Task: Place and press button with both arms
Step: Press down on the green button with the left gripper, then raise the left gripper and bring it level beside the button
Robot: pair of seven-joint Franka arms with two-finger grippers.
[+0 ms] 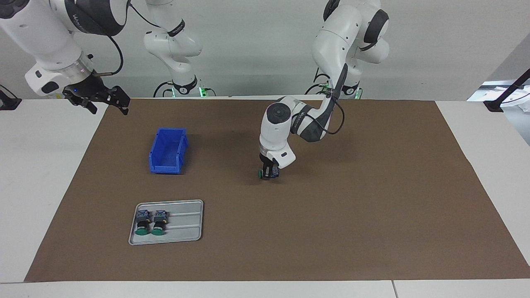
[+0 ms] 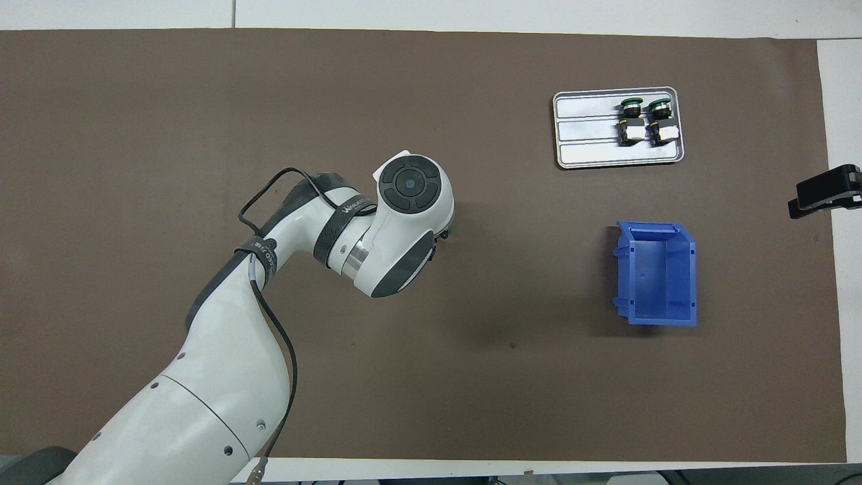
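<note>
Your left gripper [image 1: 269,172] is low over the brown mat toward the left arm's end from the blue plastic bin [image 1: 167,151], its jaws around a green-capped button [image 1: 262,173] lying sideways; you cannot tell how firmly they hold it. It could roll or tip if gripped unevenly. From above the wrist hides it. Your right gripper [image 1: 105,101] waits wide open, empty, over the mat's side edge.

The left gripper [image 1: 269,173] is lowered to the mat [image 1: 372,198] near the middle of the desk [image 1: 41,165], with the button [image 1: 265,173] at its tip. The bin [image 1: 167,151] is set toward the right arm's end from that gripper. The tray [image 1: 182,221], farther from the robots than the bin, carries two buttons [image 1: 151,222] side by side. The right gripper [image 1: 99,99] is raised over the mat's edge.
</note>
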